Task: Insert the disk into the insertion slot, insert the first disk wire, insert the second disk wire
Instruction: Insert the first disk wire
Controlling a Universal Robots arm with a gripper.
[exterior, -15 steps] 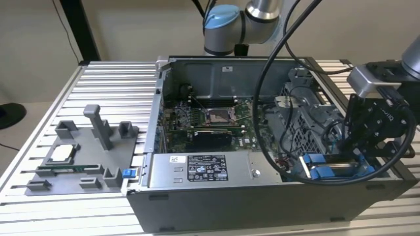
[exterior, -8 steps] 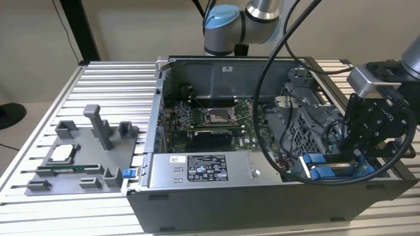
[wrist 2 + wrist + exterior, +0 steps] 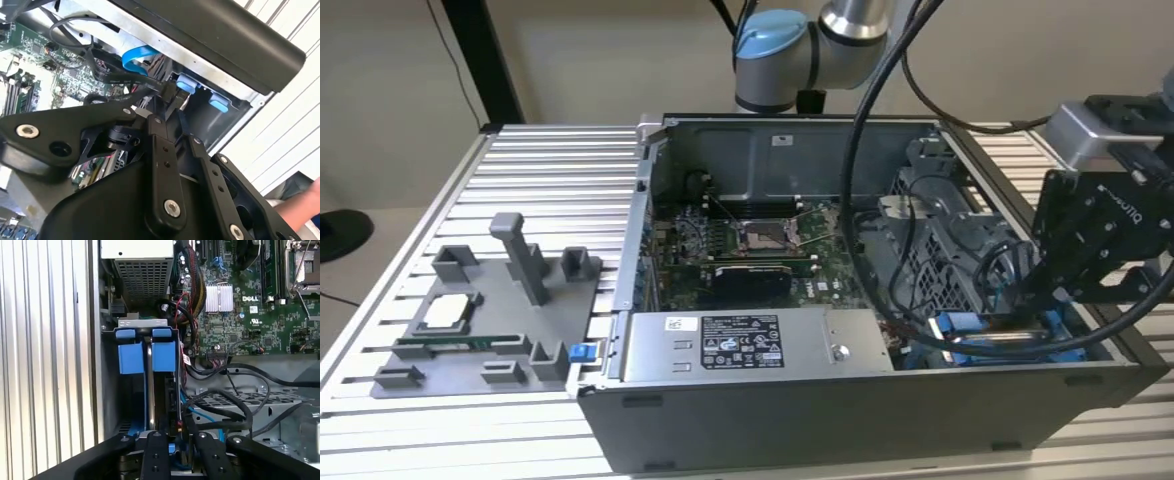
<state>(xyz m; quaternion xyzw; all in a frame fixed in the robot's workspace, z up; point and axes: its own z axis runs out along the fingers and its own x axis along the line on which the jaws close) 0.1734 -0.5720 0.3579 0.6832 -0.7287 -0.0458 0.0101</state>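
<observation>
The disk [image 3: 149, 390] stands edge-on in the insertion slot [image 3: 109, 390], with its blue frame tabs [image 3: 132, 357] at the slot's mouth. In the exterior view its blue frame [image 3: 994, 338] lies low in the case's corner on the exterior view's right, beside the perforated bay wall [image 3: 947, 250]. My gripper [image 3: 169, 100] is shut on the black connector [image 3: 167, 91] of a disk wire, whose black cable [image 3: 120, 77] trails back toward the motherboard. The connector sits close to the disk's end, next to the blue tabs [image 3: 185, 85]. In the exterior view the gripper [image 3: 1034, 300] reaches down over that corner.
The open computer case [image 3: 854, 410] holds a motherboard [image 3: 747, 245], a grey power supply box [image 3: 734, 345] and loose black cables [image 3: 235, 390]. A flat blue cable [image 3: 137, 55] loops nearby. A grey fixture tray [image 3: 480, 320] sits on the exterior view's left. A person's hand [image 3: 302, 202] is beside the case.
</observation>
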